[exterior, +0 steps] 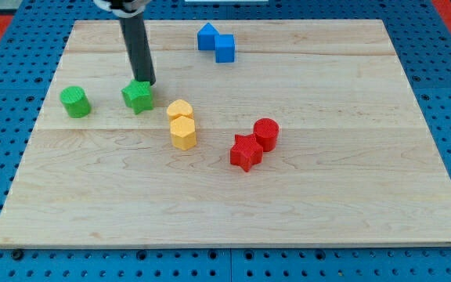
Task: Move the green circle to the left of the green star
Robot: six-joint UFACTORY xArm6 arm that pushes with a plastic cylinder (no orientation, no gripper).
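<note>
The green circle (75, 102) sits at the view's left on the wooden board (233, 196). The green star (138, 96) lies to its right, a gap between them. My tip (148, 82) is just behind the green star, at its upper right edge, touching or nearly touching it. The rod rises from there to the view's top.
A yellow heart (179, 109) and a yellow hexagon (182, 131) sit together right of the star. A red star (245, 152) and a red circle (266, 133) are near the middle. Two blue blocks (215, 42) lie at the top.
</note>
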